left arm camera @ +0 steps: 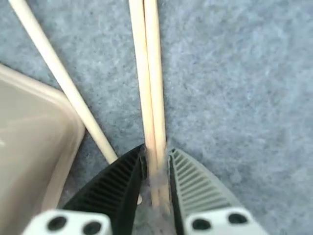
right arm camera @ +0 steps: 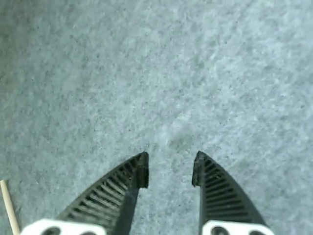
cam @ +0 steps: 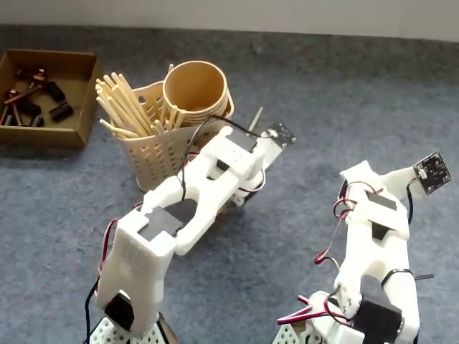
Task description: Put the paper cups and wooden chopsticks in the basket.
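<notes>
Carpet (right arm camera: 195,73), chopsticks (left arm camera: 150,88) straight ahead from pinching left end effector (left arm camera: 156,164), right end effector (right arm camera: 170,169) spread

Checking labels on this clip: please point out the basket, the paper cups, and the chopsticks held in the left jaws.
basket (cam: 154,161): high view, on its slotted front wall.
paper cups (cam: 195,86): high view, inside the top cup.
chopsticks (left arm camera: 155,88): left wrist view, on one shaft beyond the jaws.

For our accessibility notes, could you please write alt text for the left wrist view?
The left gripper has its fingers shut on two chopsticks, held side by side over grey carpet. A third chopstick slants between them and the basket corner.
</notes>
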Available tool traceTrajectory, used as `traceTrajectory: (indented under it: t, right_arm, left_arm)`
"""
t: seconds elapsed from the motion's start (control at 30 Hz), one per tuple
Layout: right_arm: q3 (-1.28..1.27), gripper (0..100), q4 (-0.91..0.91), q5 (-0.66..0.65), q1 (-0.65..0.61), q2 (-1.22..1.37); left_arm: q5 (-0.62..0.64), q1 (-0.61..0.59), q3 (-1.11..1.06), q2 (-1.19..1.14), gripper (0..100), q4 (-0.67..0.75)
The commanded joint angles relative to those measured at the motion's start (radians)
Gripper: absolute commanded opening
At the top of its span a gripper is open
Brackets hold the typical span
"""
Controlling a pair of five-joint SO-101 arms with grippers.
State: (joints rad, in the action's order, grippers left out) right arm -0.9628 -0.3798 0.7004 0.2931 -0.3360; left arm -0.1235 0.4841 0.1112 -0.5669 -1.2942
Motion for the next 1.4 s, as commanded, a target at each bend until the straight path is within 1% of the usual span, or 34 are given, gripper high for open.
traceTrajectory:
  t: [0.0, 0.17, 0.33, 0.47, 0.63, 1.03, 1.2, 1.37]
  right_arm:
    - [0.004, 15.2, 0.024, 0.000, -0.005, -0.031]
    - [0.007, 15.2, 0.024, 0.002, 0.019, -0.031]
    - [0.007, 15.2, 0.024, 0.002, 0.018, -0.031]
    - [0.005, 15.2, 0.024, 0.000, 0.018, -0.031]
    - [0.005, 15.2, 0.024, 0.000, 0.018, -0.031]
    - [0.004, 15.2, 0.024, 0.000, 0.015, -0.031]
    - [0.004, 15.2, 0.024, 0.000, 0.013, -0.031]
    - [0.004, 15.2, 0.024, 0.000, 0.013, -0.031]
  left_arm:
    - [-0.006, 0.053, 0.013, 0.030, 0, -0.037]
    - [-0.006, 0.033, 0.012, 0.099, 0, -0.069]
    - [-0.006, 0.038, 0.012, 0.180, 0, -0.126]
    - [-0.006, 0.030, 0.010, 0.236, 0, -0.135]
    - [-0.006, 0.045, 0.012, 0.311, 0, -0.184]
    - [-0.005, 0.054, 0.012, 0.556, 0, -0.213]
    - [-0.005, 0.051, 0.012, 0.688, 0, -0.219]
    - [-0.005, 0.051, 0.012, 0.872, 0, -0.219]
